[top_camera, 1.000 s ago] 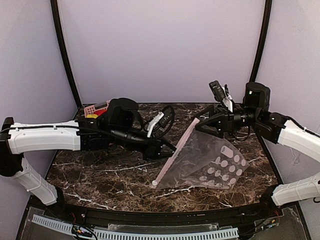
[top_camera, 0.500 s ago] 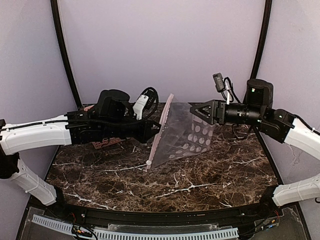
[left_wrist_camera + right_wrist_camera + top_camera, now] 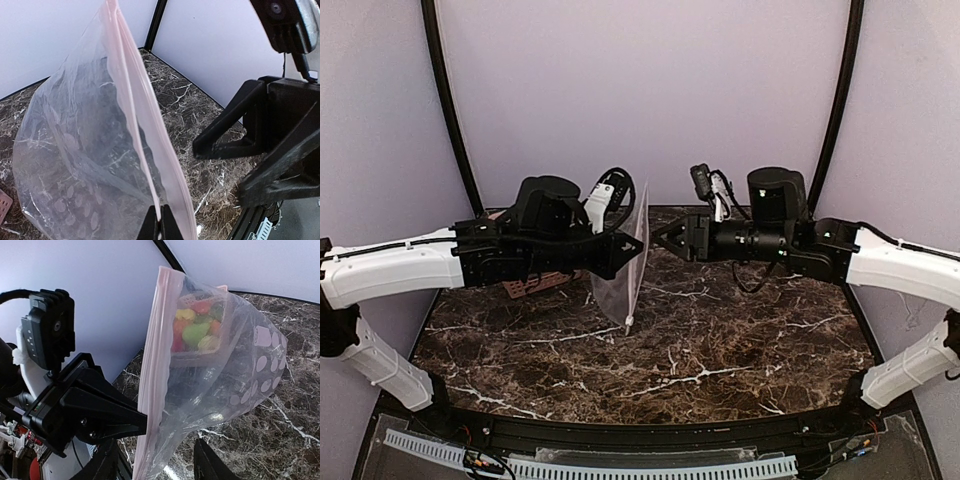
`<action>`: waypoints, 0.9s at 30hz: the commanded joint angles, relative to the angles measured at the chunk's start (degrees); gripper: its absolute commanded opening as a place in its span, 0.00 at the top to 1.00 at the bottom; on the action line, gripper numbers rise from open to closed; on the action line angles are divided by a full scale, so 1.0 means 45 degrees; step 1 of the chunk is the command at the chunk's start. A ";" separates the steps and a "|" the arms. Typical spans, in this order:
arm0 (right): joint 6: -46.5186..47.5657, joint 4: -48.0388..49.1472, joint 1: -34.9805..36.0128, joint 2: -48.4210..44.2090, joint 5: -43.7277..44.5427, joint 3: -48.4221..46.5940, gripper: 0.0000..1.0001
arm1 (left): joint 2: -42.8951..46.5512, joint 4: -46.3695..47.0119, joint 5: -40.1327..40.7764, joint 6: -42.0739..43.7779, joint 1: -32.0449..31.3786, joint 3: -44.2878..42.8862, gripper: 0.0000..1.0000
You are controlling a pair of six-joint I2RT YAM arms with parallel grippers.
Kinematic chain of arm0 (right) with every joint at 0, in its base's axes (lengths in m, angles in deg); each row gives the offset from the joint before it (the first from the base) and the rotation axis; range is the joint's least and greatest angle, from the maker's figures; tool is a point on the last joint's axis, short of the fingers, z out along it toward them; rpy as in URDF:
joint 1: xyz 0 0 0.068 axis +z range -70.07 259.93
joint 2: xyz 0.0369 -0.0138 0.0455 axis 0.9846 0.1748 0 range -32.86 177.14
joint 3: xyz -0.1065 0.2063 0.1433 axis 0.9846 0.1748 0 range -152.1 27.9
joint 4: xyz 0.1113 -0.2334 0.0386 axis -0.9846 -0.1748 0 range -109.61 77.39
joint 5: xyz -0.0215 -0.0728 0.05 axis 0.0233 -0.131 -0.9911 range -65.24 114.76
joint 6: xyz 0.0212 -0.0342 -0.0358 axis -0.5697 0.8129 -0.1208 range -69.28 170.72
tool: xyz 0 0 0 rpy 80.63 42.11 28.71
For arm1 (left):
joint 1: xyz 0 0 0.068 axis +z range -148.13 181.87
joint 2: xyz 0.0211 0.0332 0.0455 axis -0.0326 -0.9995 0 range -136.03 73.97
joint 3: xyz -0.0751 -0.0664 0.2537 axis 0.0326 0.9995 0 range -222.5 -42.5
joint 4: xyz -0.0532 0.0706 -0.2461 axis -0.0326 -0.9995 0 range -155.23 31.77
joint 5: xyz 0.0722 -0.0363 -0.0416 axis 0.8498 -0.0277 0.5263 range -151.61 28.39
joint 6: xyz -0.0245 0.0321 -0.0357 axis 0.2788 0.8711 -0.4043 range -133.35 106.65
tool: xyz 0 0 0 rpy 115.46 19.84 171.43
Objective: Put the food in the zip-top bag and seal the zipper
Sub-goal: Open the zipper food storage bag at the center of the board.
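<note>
The zip-top bag (image 3: 620,275) hangs edge-on above the marble table, clear with pale dots (image 3: 260,365). Its pink zipper (image 3: 137,100) runs up the near edge, and a small white slider (image 3: 629,322) sits at the low end. My left gripper (image 3: 160,226) is shut on the pink strip (image 3: 642,250). My right gripper (image 3: 660,238) faces the bag from the right, open, its fingers (image 3: 107,465) wide either side of the bag's lower edge (image 3: 157,465). In the left wrist view the bag looks empty. The food (image 3: 192,325), red, yellow, green and orange, shows through the plastic from behind.
A pink slotted basket (image 3: 535,285) sits on the table under my left arm, with a corner of it showing (image 3: 2,205). Purple walls and black poles (image 3: 450,110) close in the back and sides. Dark marble table (image 3: 720,340) spreads below the bag.
My left gripper has swung the bag left, so that it hangs edge-on. My right gripper has travelled left after it, its jaws widening and then narrowing.
</note>
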 commanded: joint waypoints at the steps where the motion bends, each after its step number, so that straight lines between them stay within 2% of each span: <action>1: -0.0654 0.0498 0.0450 0.0784 0.1088 -0.0761 0.55 | -0.0103 0.0320 -0.0025 -0.0263 -0.0005 0.0312 0.99; 3: -0.0752 -0.0462 0.0764 0.1181 0.2472 -0.1363 0.61 | -0.0178 0.0371 -0.0013 -0.0352 -0.0004 0.0396 0.99; 8: -0.0915 -0.1372 0.1358 0.1720 0.4317 -0.1997 0.62 | -0.0215 0.0610 0.0029 -0.0558 -0.0003 0.0643 0.99; 13: -0.1101 -0.1937 0.1617 0.2044 0.5230 -0.2195 0.65 | -0.0244 0.0839 0.0047 -0.0700 -0.0003 0.0804 0.99; 27: -0.1183 -0.2542 0.1691 0.2471 0.6010 -0.2309 0.73 | -0.0324 0.1072 0.0121 -0.0802 -0.0004 0.0874 0.99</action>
